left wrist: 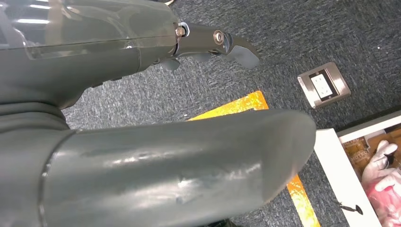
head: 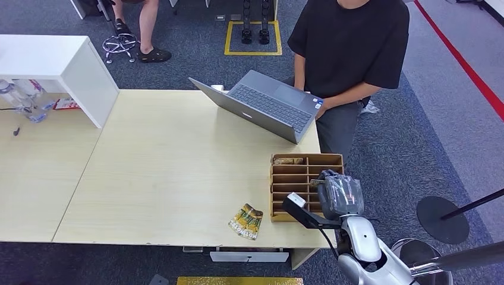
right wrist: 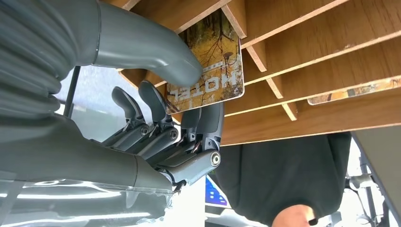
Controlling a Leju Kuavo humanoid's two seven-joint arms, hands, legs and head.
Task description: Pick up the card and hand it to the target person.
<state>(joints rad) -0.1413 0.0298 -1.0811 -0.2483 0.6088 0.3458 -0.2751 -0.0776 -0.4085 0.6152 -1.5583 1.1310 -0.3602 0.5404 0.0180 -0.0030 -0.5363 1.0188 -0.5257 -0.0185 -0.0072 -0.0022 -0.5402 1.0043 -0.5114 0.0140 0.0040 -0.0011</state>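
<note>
Wooden slotted organiser (head: 279,178) is seen on the table (head: 166,172); the card (right wrist: 208,66), printed "HOTEL", is pinched by the right hand (right wrist: 175,109), partly slotted in. Left hand (left wrist: 156,118) fingers are apart, holding nothing.

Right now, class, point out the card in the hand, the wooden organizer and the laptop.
card (right wrist: 208,71): right wrist view, printed face.
wooden organizer (head: 276,196): head view, left wall.
laptop (head: 270,104): head view, keyboard.
</note>
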